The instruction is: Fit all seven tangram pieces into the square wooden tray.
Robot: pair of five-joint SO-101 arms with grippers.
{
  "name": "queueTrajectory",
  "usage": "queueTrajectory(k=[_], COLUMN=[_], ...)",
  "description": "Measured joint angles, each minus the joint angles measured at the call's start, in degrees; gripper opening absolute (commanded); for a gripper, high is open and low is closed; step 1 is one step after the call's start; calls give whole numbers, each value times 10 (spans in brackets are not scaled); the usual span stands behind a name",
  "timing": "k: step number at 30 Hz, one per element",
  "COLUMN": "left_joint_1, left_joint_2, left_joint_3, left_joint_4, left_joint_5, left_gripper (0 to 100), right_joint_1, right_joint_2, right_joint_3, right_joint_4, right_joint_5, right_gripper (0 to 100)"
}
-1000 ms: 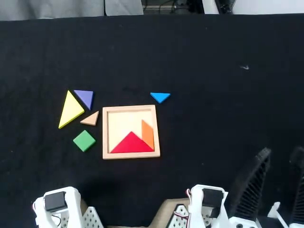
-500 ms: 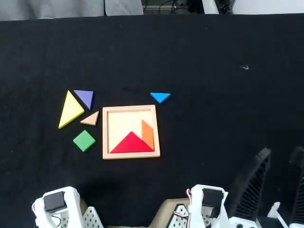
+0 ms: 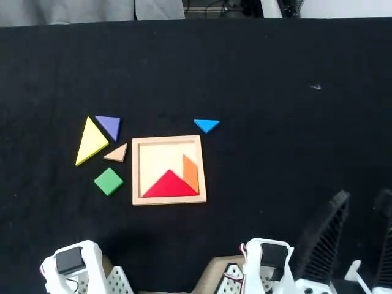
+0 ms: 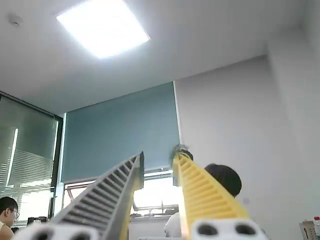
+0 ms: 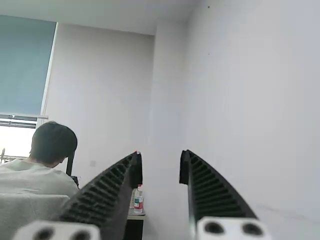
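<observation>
A black desk [image 3: 275, 122] carries one square wooden tray [image 3: 136, 171] left of centre, well in from every desk edge. There are seven flat pieces: two in the tray and five outside it.

In the tray, a large red triangle [image 3: 169, 185] lies along the near rim. An orange piece [image 3: 190, 173] lies against the right rim, touching the red triangle. Bare wood shows across the tray's far and left parts.

To the left lie a large yellow triangle [image 3: 90, 141], a green square [image 3: 109, 181] and a purple triangle [image 3: 110, 126]. A small tan triangle [image 3: 117, 153] lies just beside the left rim. A blue triangle [image 3: 206, 125] sits just off the far right corner.

Both tools point up into the room, away from the pieces. The left tool [image 4: 157, 167] is slightly parted and the right tool [image 5: 159, 167] is spread, and both hold nothing.
</observation>
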State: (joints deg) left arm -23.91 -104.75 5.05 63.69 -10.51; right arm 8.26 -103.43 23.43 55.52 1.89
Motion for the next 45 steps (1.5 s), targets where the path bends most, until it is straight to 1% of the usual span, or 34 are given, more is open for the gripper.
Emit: queueTrajectory(k=[4, 23, 24, 26, 27, 29, 33, 35, 36, 41, 43, 45], left_joint_1=[0, 0, 0, 0, 0, -1, -2, -2, -2, -4, -4, -4], left_joint_2=[0, 0, 0, 0, 0, 0, 0, 0, 0, 0, 0, 0], left_joint_3=[0, 1, 1, 1, 1, 1, 1, 1, 1, 1, 1, 1], left_joint_4=[14, 16, 19, 34, 40, 46, 49, 49, 49, 49, 49, 49], left_joint_5=[0, 0, 0, 0, 0, 0, 0, 0, 0, 0, 0, 0], left_gripper=[119, 115, 105, 30, 25, 49, 33, 55, 83, 312, 341, 328], right_joint_1=[0, 0, 0, 0, 0, 0, 0, 0, 0, 0, 0, 0], right_joint_2=[0, 0, 0, 0, 0, 0, 0, 0, 0, 0, 0, 0], right_joint_3=[0, 0, 0, 0, 0, 0, 0, 0, 0, 7, 14, 17], right_joint_4=[25, 27, 27, 27, 27, 27, 27, 27, 27, 27, 27, 27], right_joint_5=[0, 0, 0, 0, 0, 0, 0, 0, 0, 0, 0, 0], right_gripper=[141, 141, 140, 139, 139, 139, 138, 138, 138, 138, 138, 138])
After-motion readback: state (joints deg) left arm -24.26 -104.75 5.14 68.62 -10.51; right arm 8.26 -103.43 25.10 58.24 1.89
